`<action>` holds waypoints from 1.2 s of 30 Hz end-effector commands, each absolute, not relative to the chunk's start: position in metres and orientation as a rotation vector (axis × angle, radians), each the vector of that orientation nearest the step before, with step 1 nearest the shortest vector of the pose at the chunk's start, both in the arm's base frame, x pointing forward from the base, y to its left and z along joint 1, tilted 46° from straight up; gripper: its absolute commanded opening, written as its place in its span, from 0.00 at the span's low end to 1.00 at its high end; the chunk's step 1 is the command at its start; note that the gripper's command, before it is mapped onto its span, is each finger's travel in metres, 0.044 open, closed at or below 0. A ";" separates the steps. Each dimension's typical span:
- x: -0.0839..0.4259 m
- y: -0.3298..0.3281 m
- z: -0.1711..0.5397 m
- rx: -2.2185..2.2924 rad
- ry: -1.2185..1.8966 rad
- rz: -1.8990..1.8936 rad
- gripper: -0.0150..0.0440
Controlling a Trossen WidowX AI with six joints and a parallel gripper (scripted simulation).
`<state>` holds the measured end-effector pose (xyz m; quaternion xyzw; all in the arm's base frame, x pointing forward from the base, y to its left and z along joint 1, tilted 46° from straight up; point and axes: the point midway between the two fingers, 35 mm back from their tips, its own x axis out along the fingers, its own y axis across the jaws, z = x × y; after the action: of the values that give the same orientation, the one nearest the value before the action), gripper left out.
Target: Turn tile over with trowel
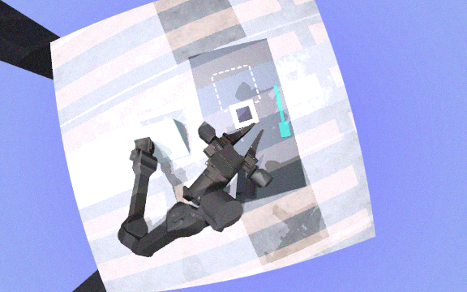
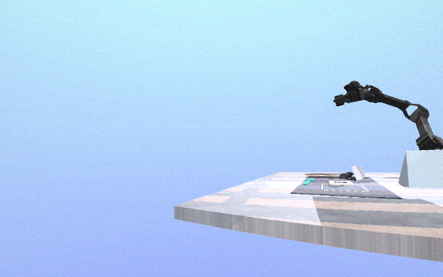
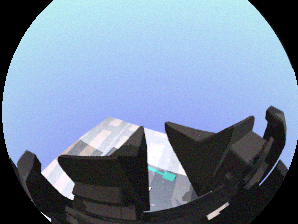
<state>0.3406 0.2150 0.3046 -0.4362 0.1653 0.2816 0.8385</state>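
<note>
The tile lies flat on the grey mat, its dark square mark facing up in a white border. It lies beside the near edge of the dashed outline, mostly or wholly outside it. The teal trowel lies near the mat's right edge in the top view, its thin handle parallel to that edge. My gripper is partly open and empty, high above the mat. No part of the tile can be made out in the wrist view.
A pale upright panel with a dark object beside it stands at the mat's end away from the outline; my arm partly covers them in the top view. The arm's base stands on a pale block left of the mat in the top view.
</note>
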 end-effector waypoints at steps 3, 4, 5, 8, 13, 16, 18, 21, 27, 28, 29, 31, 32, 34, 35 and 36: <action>0.357 0.170 0.288 -0.861 0.522 0.442 0.42; 0.359 0.163 0.285 -0.851 0.547 0.418 0.42; 0.361 0.155 0.283 -0.841 0.571 0.393 0.42; 0.364 0.134 0.277 -0.810 0.642 0.317 0.42; 0.367 0.096 0.268 -0.757 0.753 0.186 0.42; 0.367 0.074 0.263 -0.724 0.817 0.104 0.42; 0.365 0.059 0.260 -0.702 0.857 0.049 0.42; 0.362 0.037 0.256 -0.669 0.914 -0.036 0.42; 0.352 -0.006 0.250 -0.605 1.019 -0.207 0.42; 0.350 -0.013 0.249 -0.594 1.036 -0.236 0.42; 0.348 -0.020 0.249 -0.584 1.052 -0.265 0.42; 0.343 -0.034 0.248 -0.563 1.082 -0.323 0.42; 0.340 -0.041 0.247 -0.553 1.098 -0.354 0.42; 0.334 -0.055 0.246 -0.532 1.129 -0.416 0.42; 0.331 -0.062 0.246 -0.521 1.143 -0.447 0.42; 0.327 -0.068 0.246 -0.511 1.158 -0.478 0.42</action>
<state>0.3373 -0.0441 0.2481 -0.2546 0.5140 -0.1713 0.8010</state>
